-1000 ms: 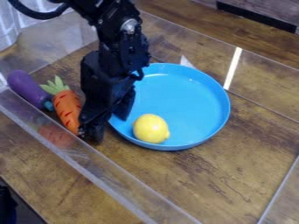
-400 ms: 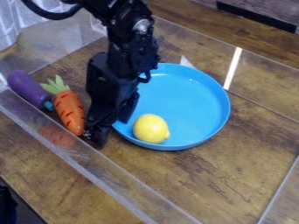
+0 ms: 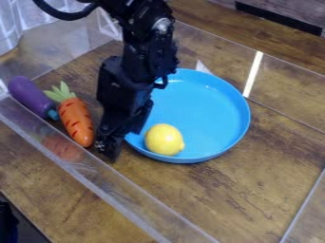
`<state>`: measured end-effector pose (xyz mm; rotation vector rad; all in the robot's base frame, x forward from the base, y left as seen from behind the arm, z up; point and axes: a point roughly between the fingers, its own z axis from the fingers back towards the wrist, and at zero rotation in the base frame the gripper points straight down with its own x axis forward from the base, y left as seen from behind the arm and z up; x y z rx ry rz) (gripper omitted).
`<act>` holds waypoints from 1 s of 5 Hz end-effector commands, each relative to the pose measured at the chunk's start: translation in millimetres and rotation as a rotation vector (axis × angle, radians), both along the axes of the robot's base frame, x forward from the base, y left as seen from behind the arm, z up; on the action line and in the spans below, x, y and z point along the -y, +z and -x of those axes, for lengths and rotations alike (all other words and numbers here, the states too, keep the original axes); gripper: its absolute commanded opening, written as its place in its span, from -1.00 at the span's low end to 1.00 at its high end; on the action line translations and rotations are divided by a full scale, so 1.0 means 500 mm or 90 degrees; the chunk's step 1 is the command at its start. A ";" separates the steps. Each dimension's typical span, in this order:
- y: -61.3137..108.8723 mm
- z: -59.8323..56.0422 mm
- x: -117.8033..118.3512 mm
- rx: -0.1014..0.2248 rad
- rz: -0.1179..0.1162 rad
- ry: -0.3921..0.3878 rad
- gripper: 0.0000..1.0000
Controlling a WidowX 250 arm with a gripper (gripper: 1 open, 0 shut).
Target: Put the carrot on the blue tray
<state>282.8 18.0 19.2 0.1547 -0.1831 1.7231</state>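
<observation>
Single overhead-oblique view of a wooden table (image 3: 241, 190) enclosed by a low clear plastic wall (image 3: 76, 161). The black robot arm (image 3: 146, 43) enters from the upper left, where its upper part is cut off by the picture edge, and points steeply downward. Its gripper (image 3: 108, 142) stands at table level between the carrot and the tray; the fingertips are dark against dark wood and partly merged with their own shadow, so the gap between them is hard to read directly, but the jaws stand wide apart and nothing is seen held in them.

The carrot (image 3: 74, 119), orange with a green leafy top, lies on the table just to the left of the gripper, pointing toward the near wall. Whether the nearest finger touches it cannot be told. The carrot lies outside the blue tray (image 3: 222, 104).

An eggplant (image 3: 26, 92), purple, lies beside the carrot at the far left; its lower end is blurred by the plastic wall and partly covered by the carrot's leaves. A small blue patch shows between the two, too small to identify.

The tray, round and shallow, lies right of the gripper; its left rim is hidden behind the arm. A lemon (image 3: 164, 140) lies inside it near the front rim. A bright streak (image 3: 254, 71) at the tray's far right appears to be glare on the clear wall.
</observation>
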 end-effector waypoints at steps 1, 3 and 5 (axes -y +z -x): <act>-0.001 -0.010 0.005 -0.001 0.007 0.021 1.00; -0.002 -0.023 0.003 0.001 0.010 0.051 1.00; -0.005 -0.029 0.022 0.002 0.010 0.041 -1.00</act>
